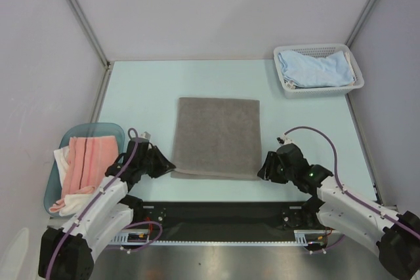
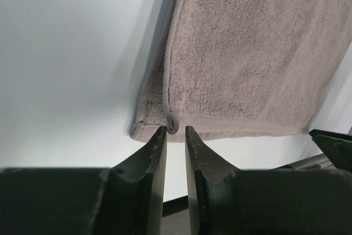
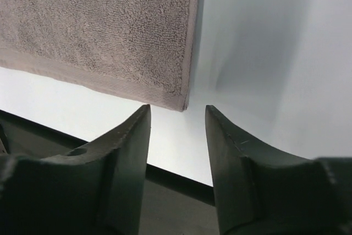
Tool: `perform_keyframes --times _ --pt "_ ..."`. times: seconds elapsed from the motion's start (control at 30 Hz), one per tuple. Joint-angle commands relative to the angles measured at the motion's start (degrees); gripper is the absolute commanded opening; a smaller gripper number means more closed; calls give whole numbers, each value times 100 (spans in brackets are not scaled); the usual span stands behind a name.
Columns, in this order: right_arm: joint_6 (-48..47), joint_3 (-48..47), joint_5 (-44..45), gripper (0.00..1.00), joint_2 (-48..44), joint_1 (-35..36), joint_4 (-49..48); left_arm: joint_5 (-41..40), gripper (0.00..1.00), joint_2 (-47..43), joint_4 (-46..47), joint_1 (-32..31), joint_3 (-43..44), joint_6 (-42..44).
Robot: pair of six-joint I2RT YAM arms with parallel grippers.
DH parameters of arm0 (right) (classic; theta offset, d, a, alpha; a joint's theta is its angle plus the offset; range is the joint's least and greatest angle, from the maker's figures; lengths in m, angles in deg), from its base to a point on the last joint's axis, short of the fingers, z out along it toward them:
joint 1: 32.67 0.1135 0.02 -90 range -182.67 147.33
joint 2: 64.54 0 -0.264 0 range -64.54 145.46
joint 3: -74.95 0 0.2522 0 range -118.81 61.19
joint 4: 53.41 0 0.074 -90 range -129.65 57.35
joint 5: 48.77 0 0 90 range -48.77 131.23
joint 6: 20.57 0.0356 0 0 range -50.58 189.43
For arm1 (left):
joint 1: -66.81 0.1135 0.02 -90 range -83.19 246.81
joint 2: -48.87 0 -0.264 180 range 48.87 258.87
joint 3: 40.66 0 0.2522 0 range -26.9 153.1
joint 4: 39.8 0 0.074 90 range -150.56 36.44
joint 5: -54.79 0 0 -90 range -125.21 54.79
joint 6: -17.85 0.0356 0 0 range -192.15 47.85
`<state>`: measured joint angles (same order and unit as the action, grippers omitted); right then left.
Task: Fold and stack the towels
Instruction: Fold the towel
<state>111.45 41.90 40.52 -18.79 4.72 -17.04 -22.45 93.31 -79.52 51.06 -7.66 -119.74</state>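
- Pale table [image 1: 144, 96] beneath folded grey towel [image 1: 218, 137].
- Left gripper [image 2: 176, 129] released, tips just short of near left corner.
- Right gripper [image 3: 177, 108] released, empty, beside near right corner.

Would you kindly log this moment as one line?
grey towel folded, flat mid-table | left gripper open at its near-left corner | right gripper open at near-right corner | nothing held
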Motion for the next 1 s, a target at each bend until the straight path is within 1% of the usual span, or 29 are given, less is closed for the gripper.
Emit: perform_keyframes --times 0.0,0.03,0.1,0.13,0.17,0.2,0.23,0.27,0.3,0.33,0.37,0.4,0.43,0.47,0.5,0.57,0.6,0.63,0.67,0.73,0.83,0.97 --pt "-88 -276 228 51 -163 23 164 -264 25 -234 -400 -25 430 13" --pt "-115 -416 438 54 -146 -47 243 -404 30 -252 -471 -25 701 31" --pt "-325 -821 510 55 -15 -222 209 -484 31 -200 -577 -16 974 171" --pt "-430 -961 484 55 264 -345 61 -537 34 -139 -612 -16 1254 224" --pt "-588 -1076 467 55 441 -677 -54 -650 36 -25 -560 -16 1388 285" --pt "-677 -1355 380 56 634 -837 -159 -643 38 220 -473 1 1528 329" --pt "-747 -1480 283 56 1106 -1038 -456 -660 39 405 -193 -7 1791 382" --pt "-791 -1612 195 56 1320 -1388 -633 -799 41 581 9 1 1898 504" --pt "-853 -1848 -15 56 1591 -1566 -818 -923 46 1035 151 10 2038 558" --pt "-888 -2007 -78 56 2064 -1690 -1150 -1019 47 1292 570 10 2309 767" --pt "-932 -2165 -78 56 2365 -1847 -1275 -1203 46 1556 705 10 2477 874" --pt "-1028 -2332 0 56 2629 -1910 -1381 -1257 47 2202 862 19 2662 962" --pt "-1090 -2682 36 56 3179 -1945 -1600 -1258 46 2478 1047 28 2977 1276" --pt "-1117 -2851 18 56 3446 -2059 -1689 -1510 46 2829 1231 19 3162 1366" --pt "-1134 -3026 -191 55 3692 -2112 -1933 -1808 48 3390 1320 45 3338 1436" --pt "-1126 -3501 -385 54 4411 -2200 -2137 -1768 47 3990 1688 107 3743 1683" --pt "-1117 -3668 -482 54 4668 -2218 -2190 -1620 47 4271 1734 203 3892 1709" --pt "-1152 -4061 -465 54 4879 -2218 -2199 -1496 46 4857 1795 247 4216 1797" --pt "-1170 -4239 -422 53 5299 -2218 -2165 -1417 45 5115 1804 309 4384 1832" --pt "-1205 -4739 -369 53 5636 -2227 -2007 -1320 45 5834 1752 344 4927 1946" --pt "-1275 -5128 -307 52 6207 -2236 -1805 -1311 46 6556 1445 371 5622 2139" --pt "-1363 -5585 -254 52 6656 -2236 -1681 -1170 47 7102 1120 441 6213 2307"
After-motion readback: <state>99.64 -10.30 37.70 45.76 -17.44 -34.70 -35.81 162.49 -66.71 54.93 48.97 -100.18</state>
